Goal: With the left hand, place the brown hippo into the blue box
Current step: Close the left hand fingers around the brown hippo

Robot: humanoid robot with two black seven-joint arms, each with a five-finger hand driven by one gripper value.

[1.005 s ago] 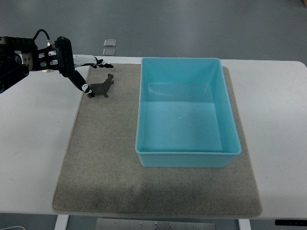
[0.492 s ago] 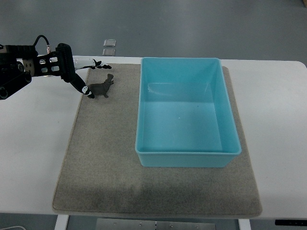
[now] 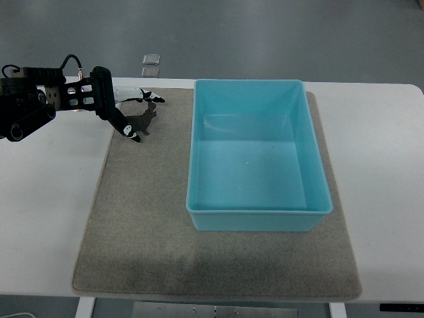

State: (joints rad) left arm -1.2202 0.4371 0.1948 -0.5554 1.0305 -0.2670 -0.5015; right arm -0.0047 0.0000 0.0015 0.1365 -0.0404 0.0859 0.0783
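The brown hippo [image 3: 144,122] stands on the grey mat [image 3: 146,218] near its far left corner, left of the blue box [image 3: 258,156]. My left hand [image 3: 138,114] reaches in from the left edge, its fingers spread around the hippo, one fingertip [image 3: 134,136] in front of it and others behind it near its head. The fingers are open and I cannot tell if they touch the toy. The blue box is empty. The right arm is not in view.
The mat lies on a white table [image 3: 46,199]. Two small square floor fittings [image 3: 152,59] show beyond the table's far edge.
My left hand has moved right, from beside the hippo's rear to around it. The hippo has stayed in place.
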